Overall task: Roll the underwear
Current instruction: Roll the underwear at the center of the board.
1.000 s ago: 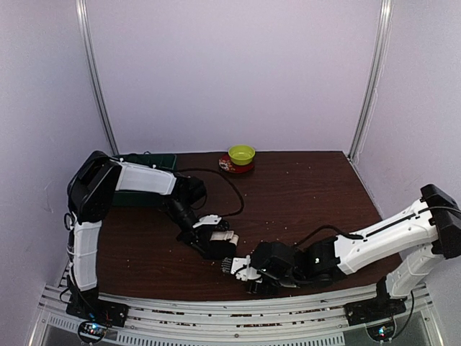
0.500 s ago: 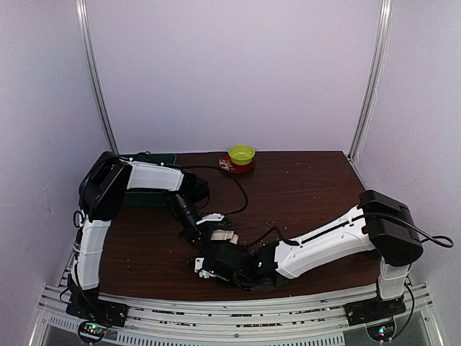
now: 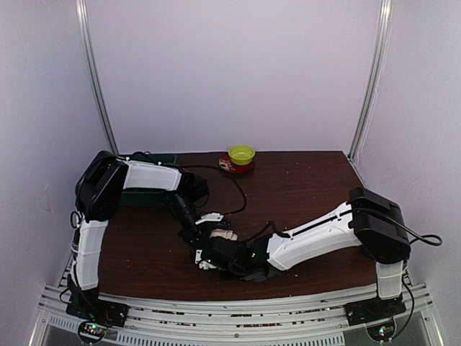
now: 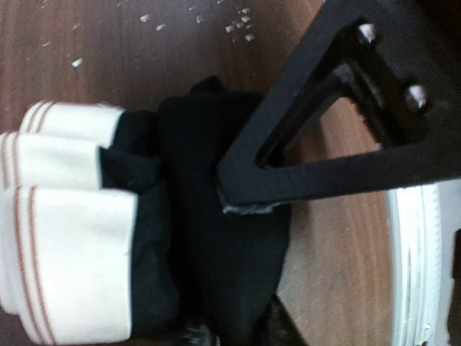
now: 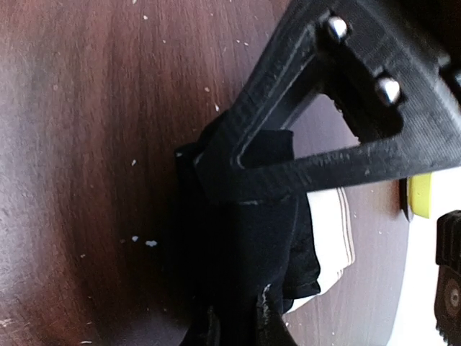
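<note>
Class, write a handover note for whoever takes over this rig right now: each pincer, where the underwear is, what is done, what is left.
Left pincer: on the underwear, grip unclear.
Right pincer: shut on its black fabric.
Underwear: bunched on the table, near the front edge, between both arms.
Done: partly bundled, white bands stacked at one end.
To do: finish a tight roll, then let go.

Rolled-up bundle: the underwear (image 4: 223, 274), a bunched mass of black fabric, lies in the near half of the dark wooden bench (image 4: 108, 58). Its white waistband (image 4: 65, 252), lined with thin reddish stripes, is folded into three stacked layers along one side.
</note>
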Robot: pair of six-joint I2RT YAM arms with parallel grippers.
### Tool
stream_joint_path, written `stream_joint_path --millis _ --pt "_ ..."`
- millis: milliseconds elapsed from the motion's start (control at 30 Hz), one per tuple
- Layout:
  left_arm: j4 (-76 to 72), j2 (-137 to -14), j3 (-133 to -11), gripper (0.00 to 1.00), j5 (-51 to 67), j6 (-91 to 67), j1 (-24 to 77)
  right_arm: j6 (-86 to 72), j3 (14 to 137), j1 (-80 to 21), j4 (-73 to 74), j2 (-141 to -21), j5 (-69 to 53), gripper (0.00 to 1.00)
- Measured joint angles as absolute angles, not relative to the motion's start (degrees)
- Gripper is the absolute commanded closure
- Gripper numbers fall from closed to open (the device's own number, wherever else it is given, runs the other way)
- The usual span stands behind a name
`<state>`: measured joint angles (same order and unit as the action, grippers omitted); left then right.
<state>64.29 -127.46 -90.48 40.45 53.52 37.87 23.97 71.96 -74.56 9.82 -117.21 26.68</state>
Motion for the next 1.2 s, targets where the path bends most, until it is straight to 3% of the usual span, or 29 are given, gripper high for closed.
stream_joint_path --millis 100,167,433,833,967,1200 --pt "61.0 -124.0 -87.6 0.55 36.7 52.5 37.8 22.6 72.7 -73.6 11.2 -116.9 23.9 1.0" --pt "58.9 -120.6 -85.3 0.4 34.4 52.1 37.5 21.6 73.1 -72.8 12.3 -116.5 21.6 1.0" --pt "48.6 -103.2 -75.1 0.02 30.8 51.1 36.7 17.5 74.3 -70.2 16.0 -115.2 13.1 1.0" --pt "21.0 -72.9 -45.6 0.02 28.4 52.5 36.7 9.4 83.2 -62.3 29.3 -116.8 -12.3 1.0" --pt "14.9 -73.9 -42.2 0.03 27.4 54.6 38.7 7.0 85.5 -59.1 31.2 -118.5 -21.1 1.0" --pt "7.1 -82.3 -40.0 0.22 21.3 55.5 43.9 5.4 90.2 -55.9 34.3 -122.6 -30.6 1.0"
